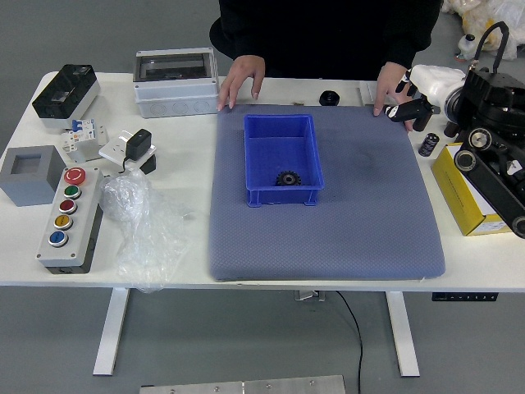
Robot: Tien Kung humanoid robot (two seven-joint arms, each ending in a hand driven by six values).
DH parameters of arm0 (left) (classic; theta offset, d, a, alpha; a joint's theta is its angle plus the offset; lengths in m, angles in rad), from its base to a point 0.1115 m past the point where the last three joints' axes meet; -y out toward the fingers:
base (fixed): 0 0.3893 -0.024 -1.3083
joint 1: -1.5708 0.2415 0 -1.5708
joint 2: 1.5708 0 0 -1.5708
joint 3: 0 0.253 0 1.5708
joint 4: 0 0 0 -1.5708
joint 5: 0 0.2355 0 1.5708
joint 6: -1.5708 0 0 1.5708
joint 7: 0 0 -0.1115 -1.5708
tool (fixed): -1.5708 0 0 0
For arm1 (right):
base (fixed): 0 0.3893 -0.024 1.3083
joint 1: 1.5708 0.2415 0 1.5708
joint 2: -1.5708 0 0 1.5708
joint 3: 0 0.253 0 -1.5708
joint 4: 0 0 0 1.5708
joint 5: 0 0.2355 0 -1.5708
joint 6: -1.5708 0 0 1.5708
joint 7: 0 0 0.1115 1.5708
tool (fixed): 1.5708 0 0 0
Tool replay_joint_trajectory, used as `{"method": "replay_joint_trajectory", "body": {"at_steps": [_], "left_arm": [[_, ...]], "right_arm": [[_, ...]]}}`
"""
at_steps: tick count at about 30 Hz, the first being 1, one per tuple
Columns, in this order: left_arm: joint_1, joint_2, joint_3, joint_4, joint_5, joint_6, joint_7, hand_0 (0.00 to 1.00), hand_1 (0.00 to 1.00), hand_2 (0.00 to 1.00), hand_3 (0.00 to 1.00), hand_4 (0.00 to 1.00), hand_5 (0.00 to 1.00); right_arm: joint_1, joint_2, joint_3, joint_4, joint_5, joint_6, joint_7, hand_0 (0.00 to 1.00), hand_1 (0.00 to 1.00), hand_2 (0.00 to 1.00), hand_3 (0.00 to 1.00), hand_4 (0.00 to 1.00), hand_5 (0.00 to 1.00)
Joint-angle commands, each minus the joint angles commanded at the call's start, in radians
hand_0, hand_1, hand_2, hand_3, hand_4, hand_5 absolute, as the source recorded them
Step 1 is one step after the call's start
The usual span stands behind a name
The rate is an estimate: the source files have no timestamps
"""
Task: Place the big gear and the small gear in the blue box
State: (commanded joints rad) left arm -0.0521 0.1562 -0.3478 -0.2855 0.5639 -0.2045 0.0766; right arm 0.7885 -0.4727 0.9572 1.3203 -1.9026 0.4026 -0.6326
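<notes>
The blue box [262, 156] stands on the grey-blue mat. One small black gear [288, 178] lies inside it, by the near wall. Beyond the mat's far edge sits a black round part [329, 98] on the white table; whether it is a gear I cannot tell. My right hand [414, 103] is over the mat's far right corner, well to the right of the box, with its fingers extended and nothing held. The left hand does not show.
A person at the far side rests both hands on the mat's far edge. Left are a button panel [70, 217], clear plastic bag [148, 222], grey box [33, 174] and lidded enclosure [175, 82]. Right are a yellow box [463, 193] and a dark cylinder [428, 144].
</notes>
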Motion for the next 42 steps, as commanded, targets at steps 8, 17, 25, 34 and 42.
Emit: {"method": "replay_joint_trajectory", "body": {"at_steps": [8, 17, 25, 34, 42], "left_arm": [[-0.001, 0.002, -0.001, 0.0, 0.001, 0.0, 0.0, 0.869, 0.849, 0.842, 0.806, 0.615, 0.371], [0.0, 0.003, -0.008, 0.0, 0.004, 0.0, -0.001, 0.869, 0.849, 0.841, 0.805, 0.615, 0.371], [0.002, 0.004, -0.016, 0.0, 0.007, 0.0, -0.001, 0.868, 0.849, 0.841, 0.805, 0.614, 0.371], [0.001, 0.005, -0.02, 0.001, 0.008, 0.0, 0.0, 0.869, 0.849, 0.84, 0.805, 0.614, 0.372], [-0.002, 0.003, -0.024, 0.0, 0.009, -0.001, -0.001, 0.868, 0.849, 0.84, 0.804, 0.614, 0.373]], "right_arm": [[-0.016, -0.016, 0.005, 0.011, -0.001, -0.009, 0.003, 0.72, 0.701, 0.782, 0.736, 0.635, 0.506], [-0.042, -0.039, 0.033, 0.014, 0.005, -0.033, 0.007, 0.764, 0.729, 0.808, 0.724, 0.534, 0.522], [-0.064, -0.063, 0.077, 0.017, 0.008, -0.075, 0.012, 0.82, 0.782, 0.846, 0.729, 0.447, 0.599], [-0.103, -0.089, 0.136, 0.039, -0.006, -0.137, 0.033, 0.905, 0.859, 0.902, 0.798, 0.424, 0.901], [-0.141, -0.098, 0.177, 0.055, -0.015, -0.186, 0.056, 0.915, 0.871, 0.909, 0.811, 0.419, 0.998]]}}
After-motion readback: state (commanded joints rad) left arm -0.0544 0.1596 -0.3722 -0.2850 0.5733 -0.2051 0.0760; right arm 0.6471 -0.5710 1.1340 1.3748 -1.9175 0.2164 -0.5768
